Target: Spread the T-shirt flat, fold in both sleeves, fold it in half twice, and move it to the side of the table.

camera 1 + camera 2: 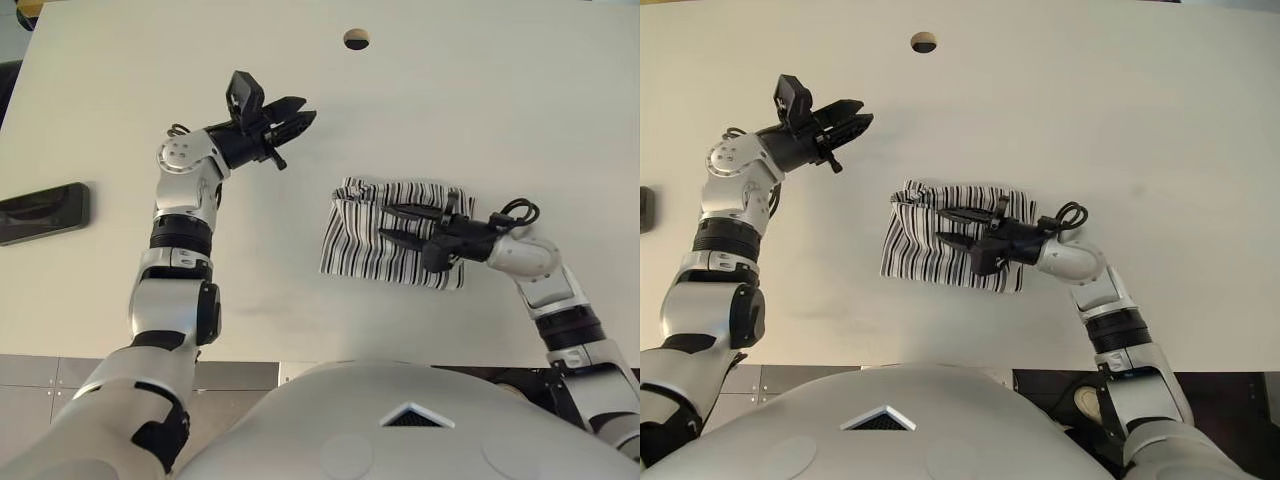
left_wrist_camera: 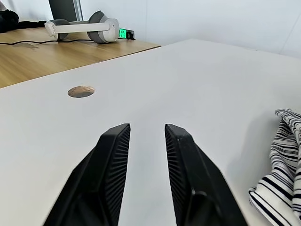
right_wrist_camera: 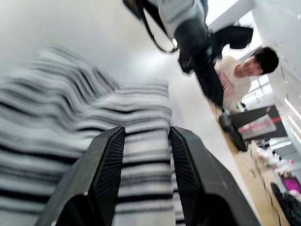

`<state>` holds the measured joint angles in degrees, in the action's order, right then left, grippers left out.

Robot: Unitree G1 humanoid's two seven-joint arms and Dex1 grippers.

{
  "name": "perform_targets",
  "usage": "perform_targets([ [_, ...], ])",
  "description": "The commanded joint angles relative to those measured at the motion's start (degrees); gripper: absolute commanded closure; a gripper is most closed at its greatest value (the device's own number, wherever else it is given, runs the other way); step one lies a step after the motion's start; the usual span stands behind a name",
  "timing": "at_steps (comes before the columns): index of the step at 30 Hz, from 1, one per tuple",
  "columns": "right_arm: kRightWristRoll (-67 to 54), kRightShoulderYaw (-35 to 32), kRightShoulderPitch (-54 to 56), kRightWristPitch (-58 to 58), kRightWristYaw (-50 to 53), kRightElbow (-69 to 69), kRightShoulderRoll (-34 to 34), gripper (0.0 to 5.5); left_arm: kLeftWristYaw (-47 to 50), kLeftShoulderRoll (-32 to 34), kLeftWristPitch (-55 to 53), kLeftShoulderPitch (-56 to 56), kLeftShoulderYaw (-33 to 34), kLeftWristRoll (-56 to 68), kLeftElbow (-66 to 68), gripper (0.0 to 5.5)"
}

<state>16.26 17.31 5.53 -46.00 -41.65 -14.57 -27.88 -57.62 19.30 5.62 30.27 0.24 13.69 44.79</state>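
Observation:
The black-and-white striped T-shirt (image 1: 350, 245) lies folded into a small rectangle on the white table (image 1: 480, 110), right of centre. My right gripper (image 1: 385, 223) is over the shirt's middle, open, fingers pointing left. In the right wrist view the striped cloth (image 3: 141, 155) shows between and beyond the two open fingers (image 3: 106, 169); I cannot tell whether they touch it. My left gripper (image 1: 306, 110) is held above bare table to the far left of the shirt, open and holding nothing. In the left wrist view the shirt's edge (image 2: 282, 165) lies off to one side of that gripper (image 2: 146, 129).
A round cable hole (image 1: 356, 39) sits near the table's far edge. A dark flat object (image 1: 42, 212) lies at the left edge. Beyond the table, headphones (image 2: 89, 28) rest on a wooden desk. The table's front edge runs just before my body.

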Motion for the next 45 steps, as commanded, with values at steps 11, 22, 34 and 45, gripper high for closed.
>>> perform_targets([
  [11, 15.08, 2.82, 6.22, 7.95, 2.32, -10.00, -14.30, 3.75, 0.64, -2.29, -0.13, -2.54, -0.76, -0.76, -3.12, 4.14],
  [22, 26.45, 8.16, 25.09, 13.35, 18.71, -54.74, -31.05, 3.75, 2.43, -7.01, -1.56, -7.22, -0.01, 2.30, -13.80, 4.14],
  [34, 6.55, -7.26, 38.04, -1.60, 24.23, -56.51, -30.20, 3.75, 13.92, -10.20, -1.69, -14.45, 8.29, 9.27, -23.46, 4.14],
  [45, -18.04, -12.20, 29.12, -2.04, 24.00, -31.77, -3.60, 3.75, 32.43, -15.60, 8.17, -0.83, 11.97, 5.25, -14.94, 4.14],
])
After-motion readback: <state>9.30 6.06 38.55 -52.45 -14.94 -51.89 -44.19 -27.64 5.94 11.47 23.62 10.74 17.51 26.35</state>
